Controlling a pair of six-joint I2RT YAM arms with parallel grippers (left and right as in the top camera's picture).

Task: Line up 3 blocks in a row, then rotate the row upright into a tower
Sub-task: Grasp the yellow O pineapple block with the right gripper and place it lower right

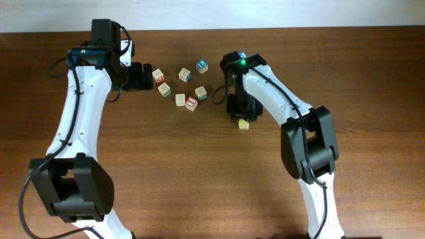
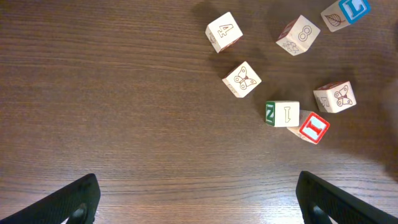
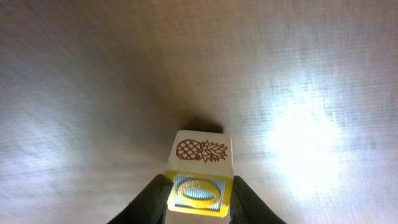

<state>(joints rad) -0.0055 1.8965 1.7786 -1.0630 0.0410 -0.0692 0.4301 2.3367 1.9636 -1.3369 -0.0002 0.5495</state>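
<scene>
Yellow block [image 3: 202, 151] is being released by the right gripper [image 3: 199, 198]. Red block [image 2: 314, 127] and green block [image 2: 281, 114], likely not yet turned, are seen ahead of the left gripper [image 2: 202, 202], spread wide and empty.

The worktop [image 1: 372, 79] is dark brown wood with fine grain, matt, shining softly under strong light. The red-bordered block [image 2: 314, 127] and the yellow-faced block [image 3: 200, 171] are pale smooth wood with painted faces. The arm shells [image 1: 73, 113] are glossy white plastic.

Yellow block [image 1: 244, 124] lies apart from 7 cubes [image 1: 180, 99].
</scene>
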